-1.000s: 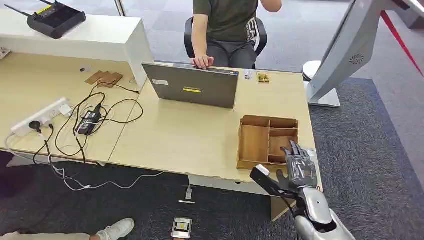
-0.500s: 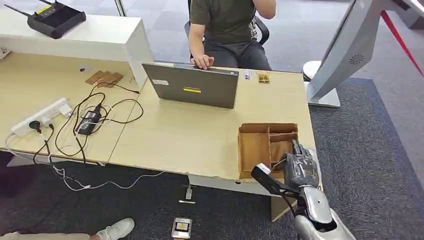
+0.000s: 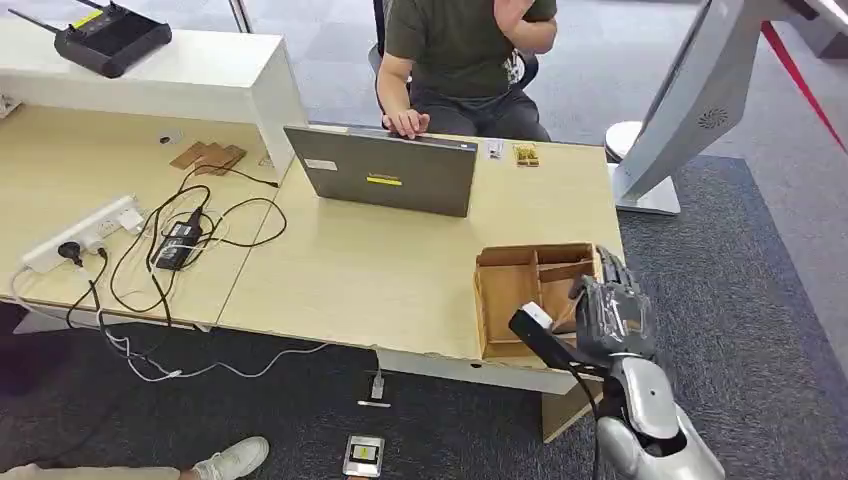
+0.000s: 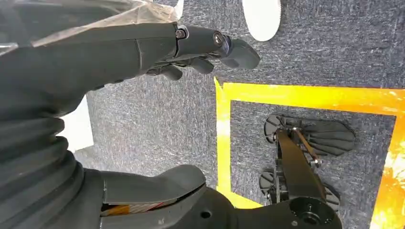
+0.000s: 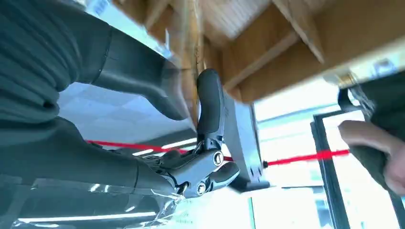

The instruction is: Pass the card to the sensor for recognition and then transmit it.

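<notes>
A wooden box [image 3: 510, 290] with open compartments sits at the right front corner of the desk [image 3: 380, 270], tipped up slightly on its right side. My right hand [image 3: 610, 315] is at the box's right wall. In the right wrist view the thumb [image 5: 138, 67] and a finger [image 5: 210, 105] pinch that thin wooden wall [image 5: 191, 62] between them. I cannot make out a card in any compartment. My left hand [image 4: 95, 52] hangs over the carpet with its fingers apart and nothing in it.
A grey laptop [image 3: 392, 172] stands open at the desk's far side, with a seated person [image 3: 460, 50] resting a hand behind it. A power strip [image 3: 85, 232] and cables [image 3: 180, 245] lie on the left. A white stand [image 3: 690, 100] rises at the right.
My right hand has risen at the box's right wall. The box has shifted and tilted slightly. The person has shifted a little, one arm still raised.
</notes>
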Controlling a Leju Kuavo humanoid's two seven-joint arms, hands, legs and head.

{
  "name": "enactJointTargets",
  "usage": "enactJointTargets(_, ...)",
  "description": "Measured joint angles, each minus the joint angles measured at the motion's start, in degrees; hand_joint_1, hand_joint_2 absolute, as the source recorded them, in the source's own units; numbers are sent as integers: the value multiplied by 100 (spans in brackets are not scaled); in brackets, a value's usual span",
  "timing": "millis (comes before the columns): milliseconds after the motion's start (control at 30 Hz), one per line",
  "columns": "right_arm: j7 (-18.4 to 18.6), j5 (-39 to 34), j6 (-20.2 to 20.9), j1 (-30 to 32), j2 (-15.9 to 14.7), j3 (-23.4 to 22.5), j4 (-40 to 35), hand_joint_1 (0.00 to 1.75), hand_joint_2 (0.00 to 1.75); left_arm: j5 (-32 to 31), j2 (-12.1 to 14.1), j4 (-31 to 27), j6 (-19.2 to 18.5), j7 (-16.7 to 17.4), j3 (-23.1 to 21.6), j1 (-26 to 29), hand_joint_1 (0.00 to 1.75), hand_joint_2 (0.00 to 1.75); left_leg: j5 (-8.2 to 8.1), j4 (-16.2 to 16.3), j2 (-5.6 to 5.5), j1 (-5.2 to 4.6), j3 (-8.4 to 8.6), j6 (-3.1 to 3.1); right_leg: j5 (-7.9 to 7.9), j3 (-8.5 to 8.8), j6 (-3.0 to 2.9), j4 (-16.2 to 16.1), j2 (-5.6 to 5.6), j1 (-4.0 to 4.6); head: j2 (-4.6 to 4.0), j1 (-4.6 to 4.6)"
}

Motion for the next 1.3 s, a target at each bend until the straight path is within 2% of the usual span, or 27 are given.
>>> enactJointTargets(133, -31, -256, -55, -157, -9, -35, -333, 175, 175, -64, 0, 0, 0, 46, 0, -23, 0, 175, 0, 0, 1, 0, 0, 0, 0, 0, 0, 0, 0, 0, 0, 0)
enactJointTargets(233, -210, -729, 81, -354, 20, -13, -455, 175, 175, -136, -2, 0, -39, 98, -2, -61, 0, 175, 1, 0, 0, 0, 0, -1, 0, 0, -1, 1, 1, 0, 0, -2)
enactJointTargets(467, -522, -1209, 301, -1095, 354, 118, -202, 175, 175, -363, -28, 0, -101, 280, -20, -250, 0, 175, 6, 0, 0, 1, 0, -2, 3, 2, -1, 5, 0, 1, 0, -2)
enactJointTargets(767, -352, -1731, 384, -2034, 732, 439, 597, 175, 175, -682, -120, -2, -142, 564, -144, -438, 0, 175, 6, 1, 0, 0, -2, -2, 3, 0, -1, 5, 0, 0, 0, 0)
enactJointTargets(1000, -264, -1764, 352, -2236, 870, 586, 939, 175, 175, -754, -177, 0, -175, 608, -216, -510, 0, 175, 5, 0, -1, 1, -3, -2, 2, -2, -1, 5, 0, 1, 0, -2)
enactJointTargets(1300, -179, -1736, 354, -2273, 903, 706, 1117, 175, 175, -783, -201, 0, -208, 667, -264, -549, 0, 175, 5, 1, -1, 1, -2, -2, 2, -2, -1, 4, 0, 0, 0, -2)
